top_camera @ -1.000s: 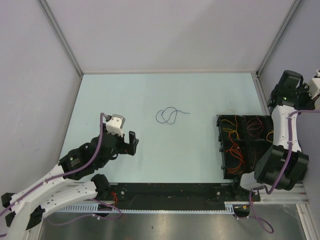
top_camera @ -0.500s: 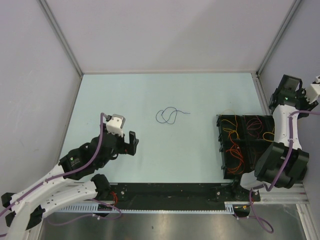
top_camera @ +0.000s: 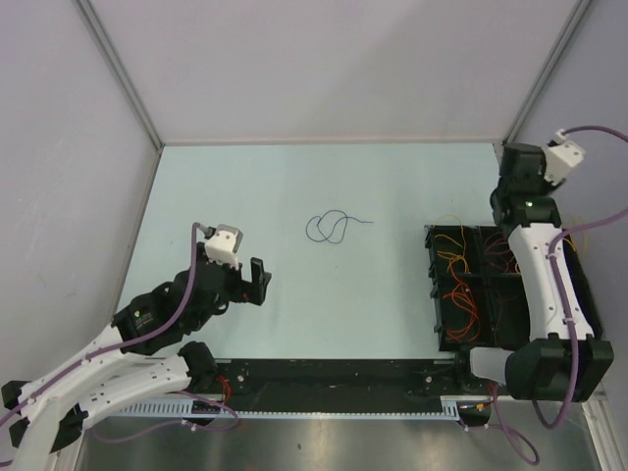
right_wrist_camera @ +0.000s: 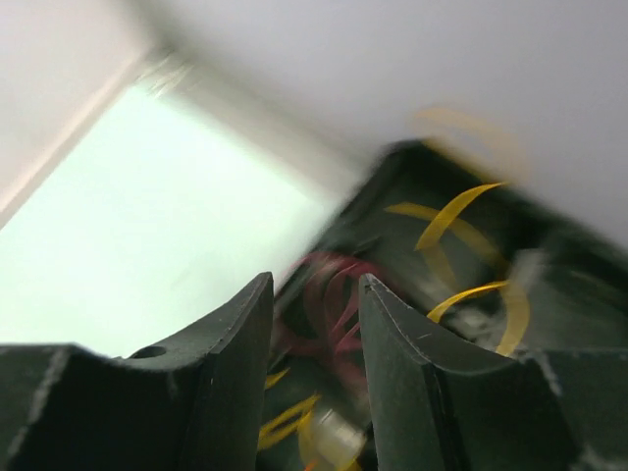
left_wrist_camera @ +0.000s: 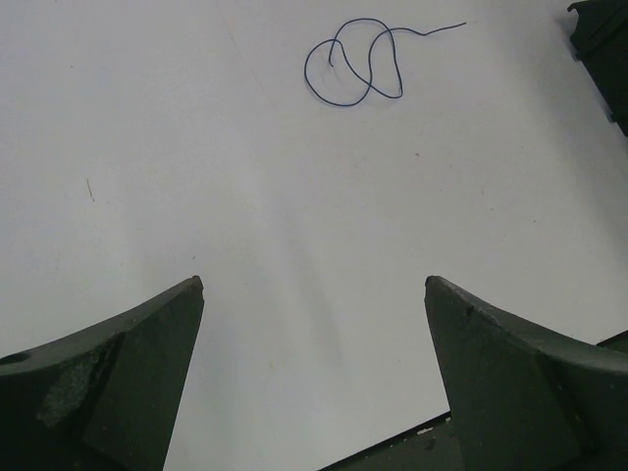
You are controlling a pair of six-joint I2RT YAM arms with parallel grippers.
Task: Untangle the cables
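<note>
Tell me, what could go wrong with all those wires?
1. The red wires and yellow wires lie looped over each other in the bin. Pulling one might drag out a whole clump.
2. A yellow loop pokes over the bin's rim beside the right arm and could snag on it.
3. The blue wire lies thin and flat on the table, so the open left claw might slip off it.
</note>
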